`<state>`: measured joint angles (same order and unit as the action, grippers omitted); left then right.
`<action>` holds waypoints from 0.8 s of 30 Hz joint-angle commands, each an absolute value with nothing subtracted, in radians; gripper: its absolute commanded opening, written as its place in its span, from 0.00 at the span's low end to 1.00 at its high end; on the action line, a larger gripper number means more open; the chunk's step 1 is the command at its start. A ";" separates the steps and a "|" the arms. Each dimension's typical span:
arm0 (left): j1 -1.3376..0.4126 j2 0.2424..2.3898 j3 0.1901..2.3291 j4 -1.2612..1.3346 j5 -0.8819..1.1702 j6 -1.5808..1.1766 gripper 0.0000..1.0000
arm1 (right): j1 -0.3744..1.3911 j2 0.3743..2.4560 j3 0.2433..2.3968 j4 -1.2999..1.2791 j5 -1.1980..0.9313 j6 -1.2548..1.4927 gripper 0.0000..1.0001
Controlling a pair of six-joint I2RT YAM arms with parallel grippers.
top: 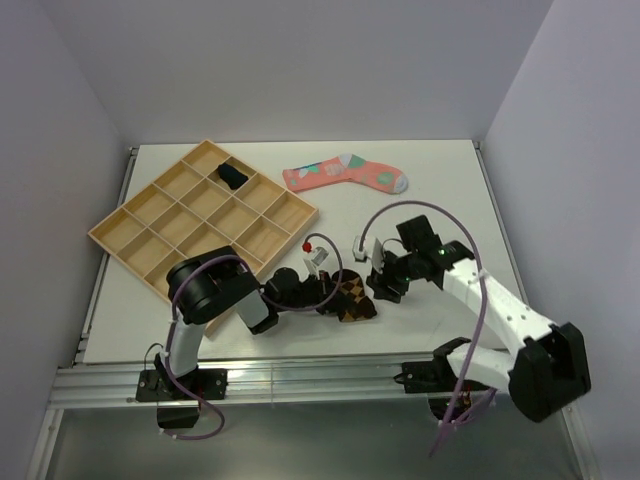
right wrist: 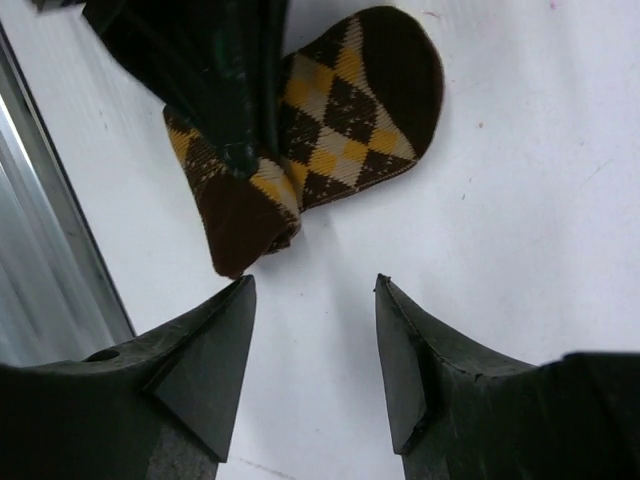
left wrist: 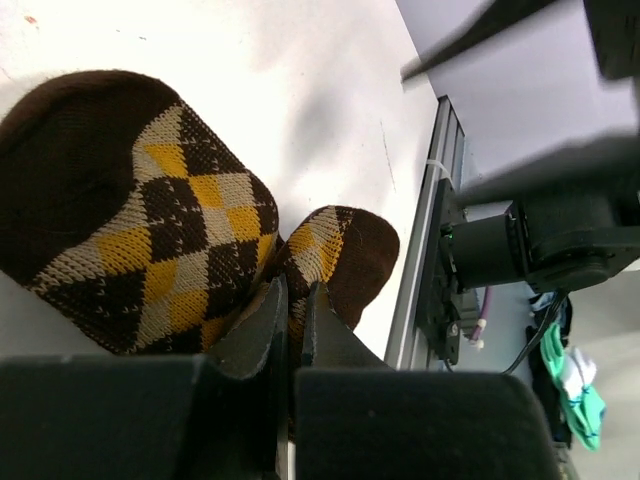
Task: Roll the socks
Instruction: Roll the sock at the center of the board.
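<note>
At the left of the white table, a shallow pale wooden tray divided into compartments is lying. A short dark navy fabric sock is sitting bunched in one compartment near its far corner. My left claw is pinching together on a fold of the brown-and-orange diamond-patterned sock, which is lying near the table's front edge. Farther back, the pink sock with teal and white patches is lying flat. My right claw is hanging with fingers apart just beside the diamond-patterned sock, gripping nothing.
</note>
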<state>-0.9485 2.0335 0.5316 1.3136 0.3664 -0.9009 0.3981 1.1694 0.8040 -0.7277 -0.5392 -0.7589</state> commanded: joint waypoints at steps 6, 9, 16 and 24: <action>-0.942 2.120 0.476 0.910 0.411 -0.965 0.00 | 0.531 0.861 0.557 -0.563 -0.448 -0.922 0.64; -0.940 2.132 0.474 0.907 0.406 -0.992 0.00 | 0.574 0.839 0.519 -0.557 -0.443 -0.936 0.64; -0.937 2.178 0.483 0.939 0.436 -1.054 0.00 | 0.658 0.821 0.420 -0.448 -0.384 -0.951 0.65; -0.925 2.209 0.483 0.966 0.471 -1.077 0.00 | 0.738 0.854 0.384 -0.328 -0.316 -0.927 0.65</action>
